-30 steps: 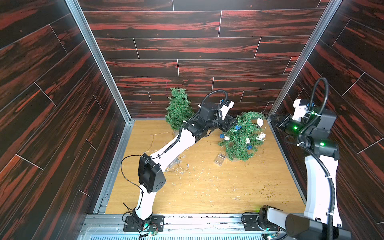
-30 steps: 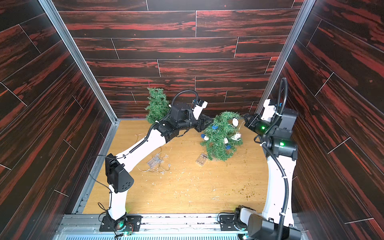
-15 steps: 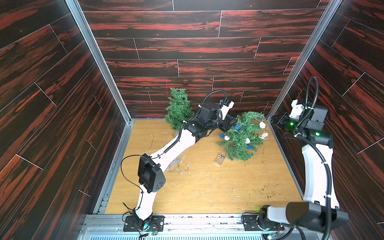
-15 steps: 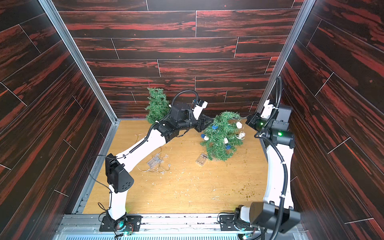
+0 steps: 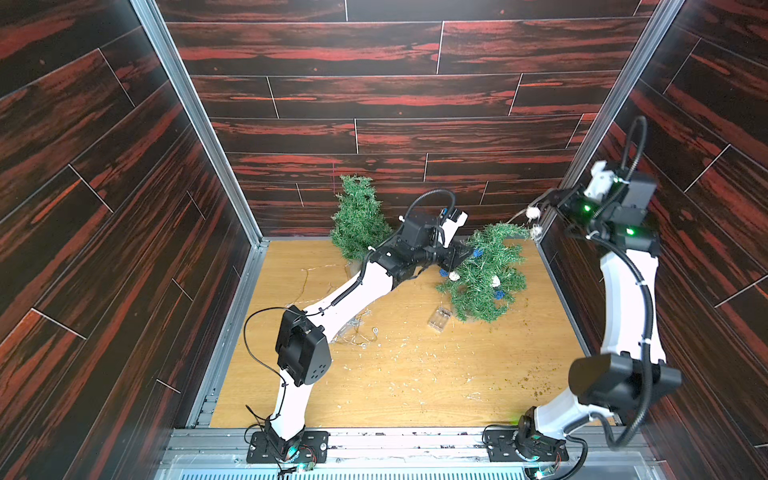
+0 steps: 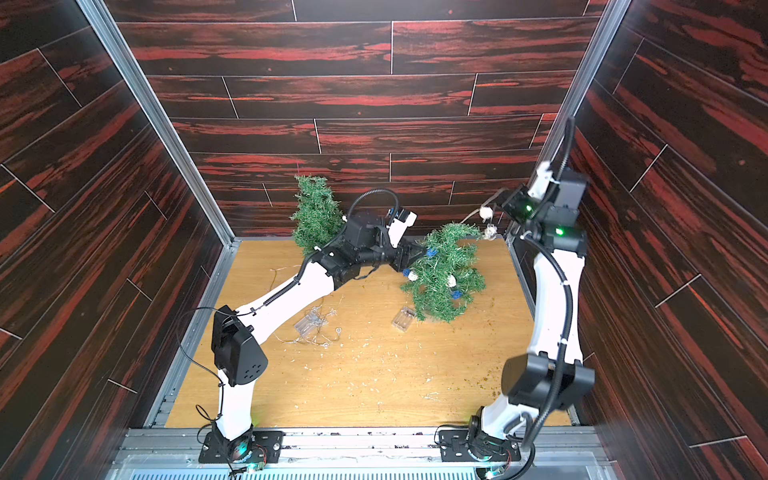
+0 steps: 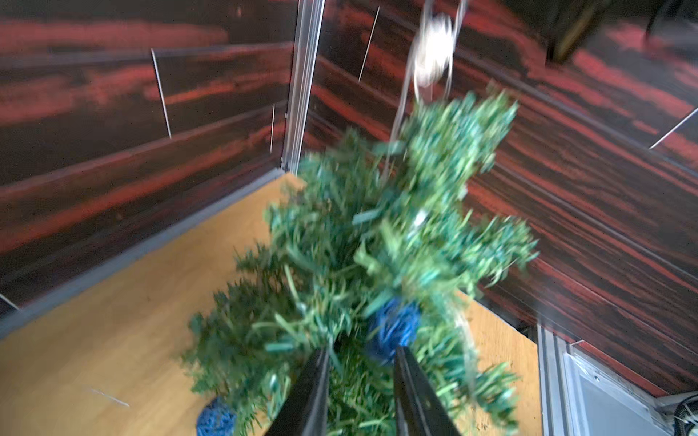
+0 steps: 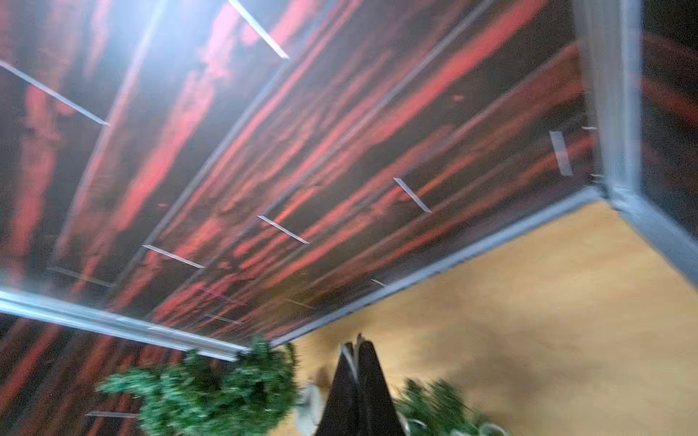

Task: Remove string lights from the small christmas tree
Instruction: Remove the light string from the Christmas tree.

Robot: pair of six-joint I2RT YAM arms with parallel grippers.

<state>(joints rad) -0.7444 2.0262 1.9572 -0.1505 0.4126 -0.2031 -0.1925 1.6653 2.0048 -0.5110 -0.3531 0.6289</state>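
The small christmas tree (image 5: 486, 274) leans over at the back right of the wooden table, with blue and white woven balls in its branches. My left gripper (image 5: 467, 253) is closed on its upper branches; in the left wrist view (image 7: 360, 349) foliage fills the narrow gap beside a blue ball (image 7: 393, 328). My right gripper (image 5: 540, 203) is high in the back right corner, shut on the string lights (image 5: 531, 212). Two white balls hang from the strand above the tree top. A pale wire shows between the shut tips (image 8: 357, 339). A clear battery box (image 5: 439, 319) lies by the tree.
A second, bare green tree (image 5: 357, 220) stands upright at the back wall, left of my left arm. Another thin wire strand with its clear box (image 6: 307, 324) lies loose on the table under the left arm. Needles litter the table. Dark panelled walls close three sides.
My right gripper has risen and pulled back toward the back right corner, drawing the strand and two white balls off the tree top. The left gripper's jaws have closed a little on the tree.
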